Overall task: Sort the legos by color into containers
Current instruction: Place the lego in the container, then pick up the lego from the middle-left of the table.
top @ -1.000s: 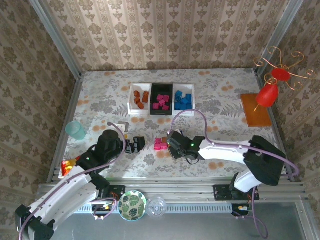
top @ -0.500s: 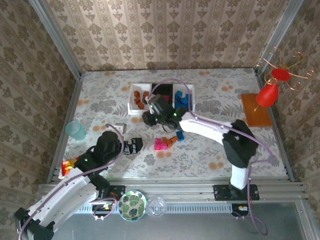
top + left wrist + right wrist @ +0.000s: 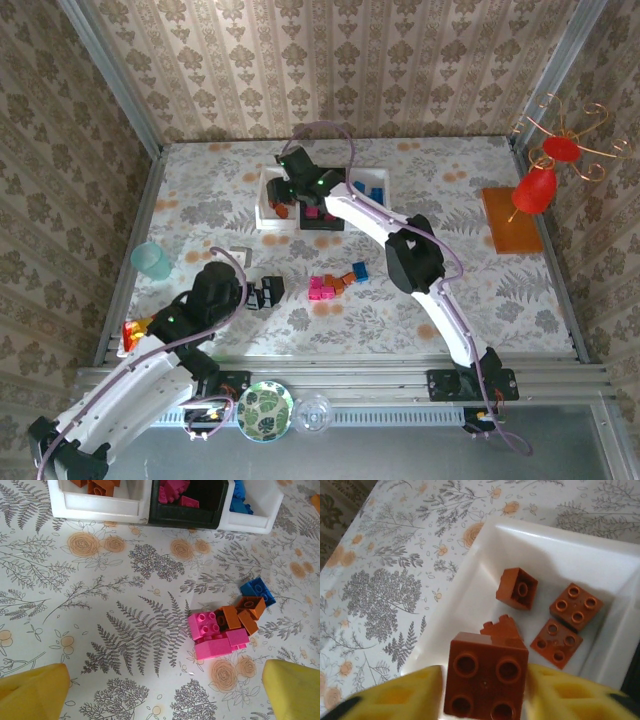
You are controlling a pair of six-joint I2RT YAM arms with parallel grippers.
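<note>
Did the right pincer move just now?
Yes. The right pincer went from the loose pile up-frame to over the left white bin, gripping an orange-brown brick.

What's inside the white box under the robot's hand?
Three orange-brown plastic bricks lie in the white bin; a fourth is mostly covered by the brick the right gripper holds.

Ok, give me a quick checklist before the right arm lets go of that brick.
1. Grip: right gripper already opening around the orange-brown brick: ok.
2. Position: brick hangs over the left white bin: ok.
3. Colour match: orange bricks already lie in that bin: ok.
4. Other arm: left gripper open, apart from the bins: ok.
5. Height above the bin floor: cannot tell.
6. Sorting finished: not ok, loose pile unsorted.
</note>
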